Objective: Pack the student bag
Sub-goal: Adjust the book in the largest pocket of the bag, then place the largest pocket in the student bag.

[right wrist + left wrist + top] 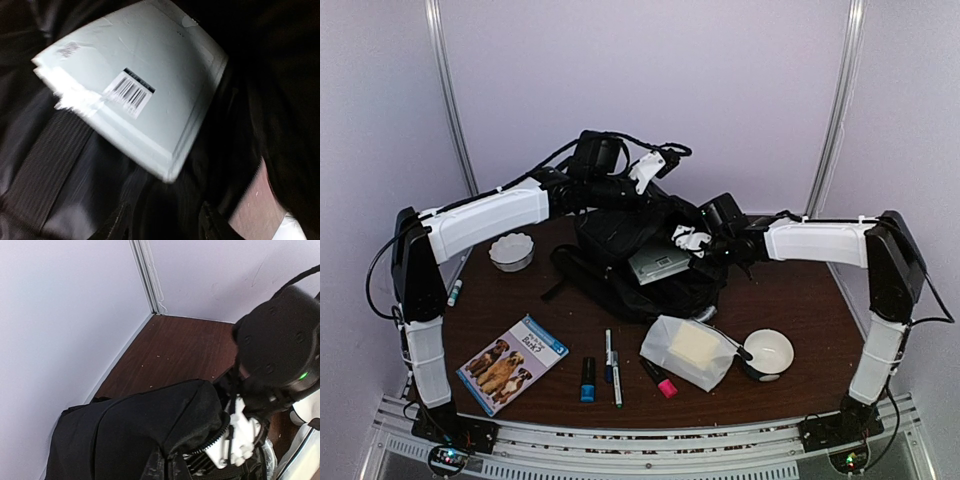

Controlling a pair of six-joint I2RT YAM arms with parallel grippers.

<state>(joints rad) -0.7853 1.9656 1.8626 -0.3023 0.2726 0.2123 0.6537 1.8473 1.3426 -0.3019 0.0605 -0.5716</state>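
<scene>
The student bag (610, 278), a large black soft fabric backpack, sits at the rear centre of the brown wooden tabletop (800, 300). The left pincer (648, 168) is closed, apparently on the bag's upper rim. The right pincer (691, 240) stands open just above a pale flat book with a barcode label (140, 95), not gripping it.

Risk: the book rests only partly inside and may slide out or snag the zip (207, 442). If the rim slips free, the opening is likely to collapse.

The fabric looks limp and slumped, with the mouth gaping.
</scene>
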